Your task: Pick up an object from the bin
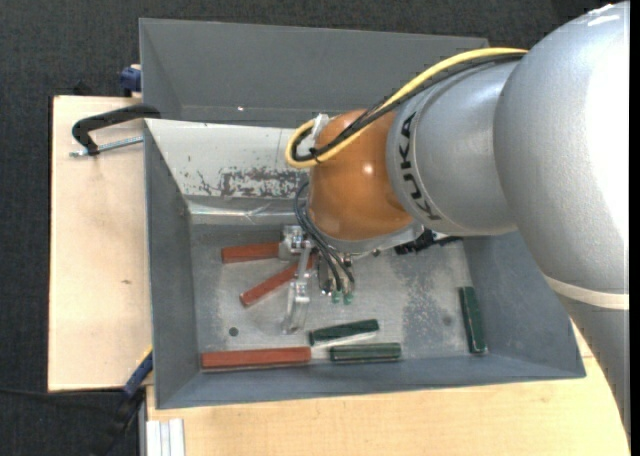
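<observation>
Grey bin: red stick lies beside pincer; judged light, stiff; best taken mid-length. Pincer's state cannot be told.

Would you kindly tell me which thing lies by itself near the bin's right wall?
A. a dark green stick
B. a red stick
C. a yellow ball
A: a dark green stick lies alone by the right wall of the bin, while the long red stick lies at the front left.
</observation>
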Robot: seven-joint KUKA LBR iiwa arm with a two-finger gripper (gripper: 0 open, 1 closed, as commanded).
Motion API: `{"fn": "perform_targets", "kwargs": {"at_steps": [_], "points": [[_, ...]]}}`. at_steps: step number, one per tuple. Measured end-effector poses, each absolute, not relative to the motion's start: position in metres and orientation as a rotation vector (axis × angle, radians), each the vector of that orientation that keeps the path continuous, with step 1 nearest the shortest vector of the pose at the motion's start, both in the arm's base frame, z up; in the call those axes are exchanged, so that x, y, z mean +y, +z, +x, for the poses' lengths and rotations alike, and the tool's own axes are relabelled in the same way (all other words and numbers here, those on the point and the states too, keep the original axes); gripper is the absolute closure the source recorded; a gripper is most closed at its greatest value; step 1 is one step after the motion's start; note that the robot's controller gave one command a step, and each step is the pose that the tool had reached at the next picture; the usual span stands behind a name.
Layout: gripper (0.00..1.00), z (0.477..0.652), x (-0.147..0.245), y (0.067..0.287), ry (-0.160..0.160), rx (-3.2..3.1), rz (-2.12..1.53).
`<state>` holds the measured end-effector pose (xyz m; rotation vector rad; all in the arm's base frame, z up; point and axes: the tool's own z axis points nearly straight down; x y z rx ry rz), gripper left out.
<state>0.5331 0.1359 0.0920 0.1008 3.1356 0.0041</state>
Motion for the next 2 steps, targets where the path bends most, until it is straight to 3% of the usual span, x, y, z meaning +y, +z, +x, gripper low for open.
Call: {"fn": "perform_targets", "kwargs": {"at_steps": [1, 2], "points": [[1.00, 0.5966, 0.1057, 0.0715, 0.003, 3.116, 0.382], [1.00, 0.5965, 0.1058, 0.0715, 0.004, 3.116, 0.383]]}}
